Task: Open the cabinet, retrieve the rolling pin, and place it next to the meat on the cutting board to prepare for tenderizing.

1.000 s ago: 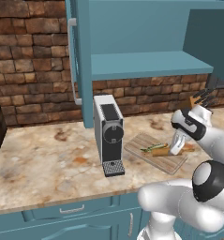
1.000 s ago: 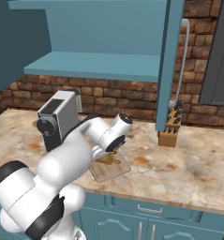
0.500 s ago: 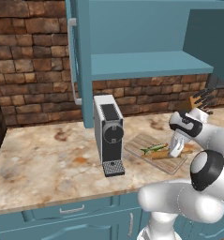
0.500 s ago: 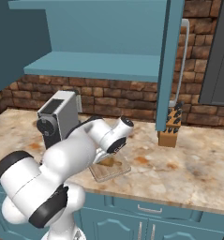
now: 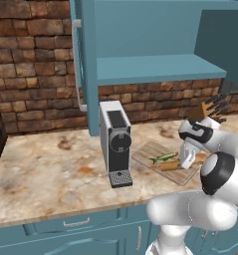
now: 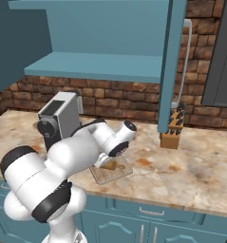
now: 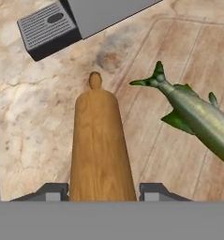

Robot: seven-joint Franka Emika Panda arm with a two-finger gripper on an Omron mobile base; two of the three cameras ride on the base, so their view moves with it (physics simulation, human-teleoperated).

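The hand (image 7: 102, 197) was low over the cutting board (image 5: 150, 151), its two fingers set partway apart on either side of the rolling pin (image 7: 100, 146), which filled the gap between them; the hand view showed the wooden cylinder running straight out from between the fingertips (image 7: 52, 191), so the hand had hold of it. The pin's far knob pointed toward the drip tray of the coffee machine (image 5: 115, 141). From the left base view the rolling pin (image 5: 170, 165) lay low across the near part of the board, just beside the meat (image 5: 163, 158), a slim green fish-shaped piece lying on the planks. In the hand view the meat (image 7: 197, 117) sat to one side of the pin, close but apart from it, tail fin toward the machine.

The board rested on the mottled stone desk (image 5: 51, 172), just beside the coffee machine. The cabinet (image 5: 140, 45) above stood open, its door (image 5: 85, 64) swung out, its teal shelf (image 5: 155, 68) in view. A knife block (image 6: 172, 134) stood near the brick wall, well apart from the board.
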